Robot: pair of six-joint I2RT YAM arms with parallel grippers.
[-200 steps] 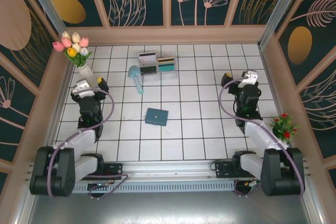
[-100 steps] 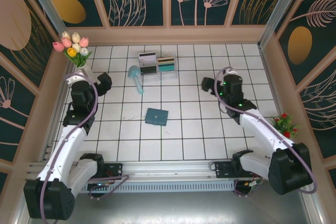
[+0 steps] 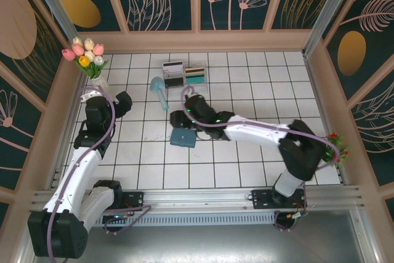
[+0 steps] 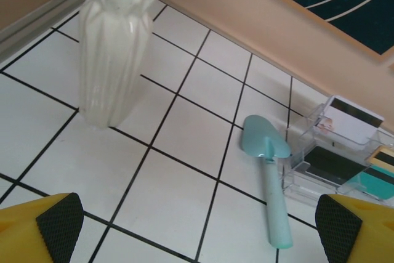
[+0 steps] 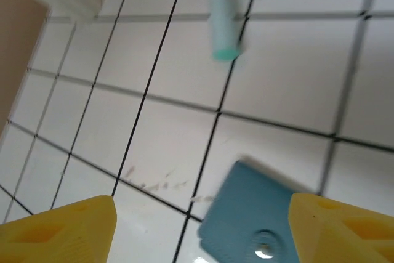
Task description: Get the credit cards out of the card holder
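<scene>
Leather-like and thin, the card holder should be light, limp at its fold and apt to skate on the glossy tiles. So I judge I must pin one flap or pinch a free edge to open it. After that the stiff, slick credit cards can be drawn out by their ends; the closed cover hides them. It lies shut near the middle of the floor, a dark-teal square with a small round stud on its cover. My right claw hangs over it, fingers spread wide, gripping nothing. Off to the left, my left claw is spread and empty too. Farther off, a teal scoop lies beside a clear box of upright cards, and a white vase stands far left.
</scene>
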